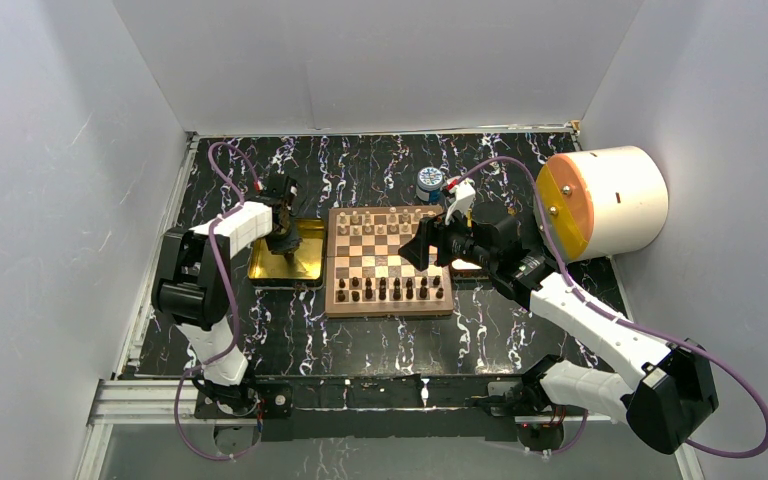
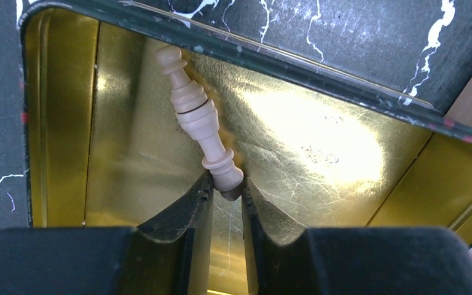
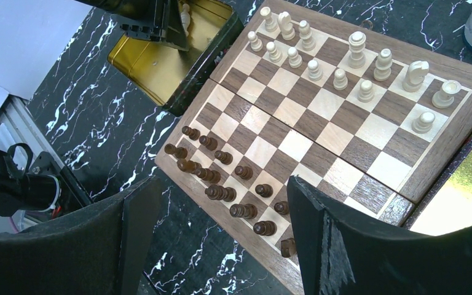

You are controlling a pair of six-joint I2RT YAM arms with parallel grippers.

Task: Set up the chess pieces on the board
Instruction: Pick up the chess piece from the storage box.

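Note:
The chessboard [image 1: 390, 298] lies mid-table, also in the right wrist view [image 3: 319, 132]. Cream pieces [image 3: 338, 64] stand in its two far rows, dark brown pieces [image 3: 221, 178] in the near rows. My left gripper [image 2: 226, 189] is down in the gold tray [image 2: 319, 141] left of the board, shut on the head of a cream chess piece [image 2: 196, 117] that lies slanted toward the tray's far wall. My right gripper [image 3: 215, 203] is open and empty, held above the board's right part.
A small blue-and-white jar [image 1: 429, 184] stands behind the board. A big white cylinder with an orange face [image 1: 600, 203] lies at the right. A second gold tray [image 3: 467, 190] sits right of the board, under the right arm. Grey walls enclose the table.

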